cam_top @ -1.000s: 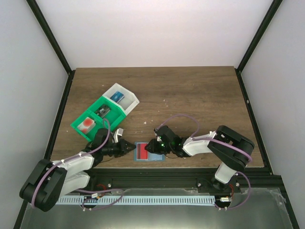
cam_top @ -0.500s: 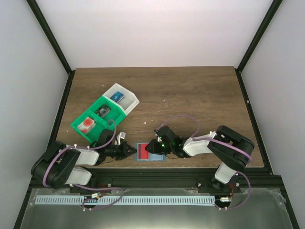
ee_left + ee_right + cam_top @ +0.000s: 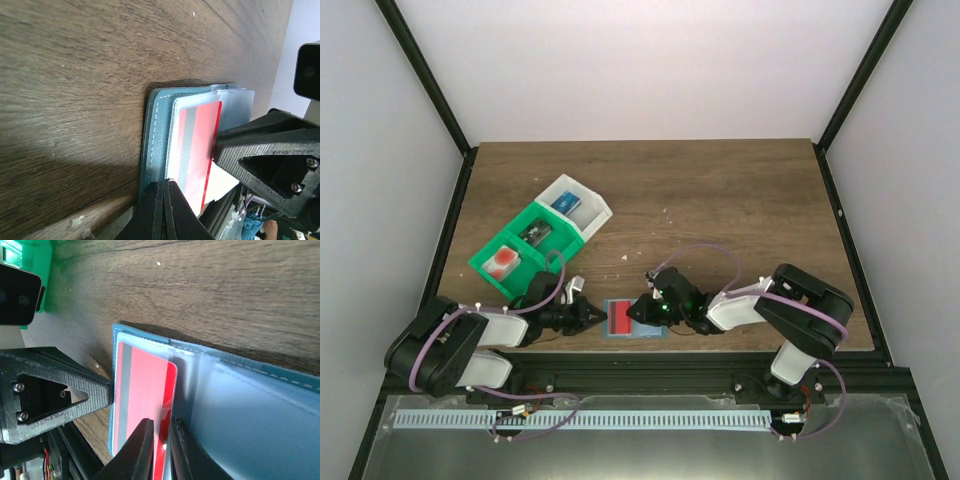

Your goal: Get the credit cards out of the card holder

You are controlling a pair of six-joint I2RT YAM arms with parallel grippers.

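The blue card holder [image 3: 636,335] lies open at the near edge of the bench [image 3: 720,200], with a red credit card [image 3: 618,319] on its left half. The left claw [image 3: 165,188] is closed tight, its tips against the holder's left edge. The right claw [image 3: 161,425] is closing on the card's right edge. A green tray [image 3: 535,240] sits well behind.

We logged teal-blue card holder [image 3: 260,410], red credit card [image 3: 145,390] with grey stripe, green-white tray [image 3: 485,262], brown wood-grain tabletop [image 3: 740,200].
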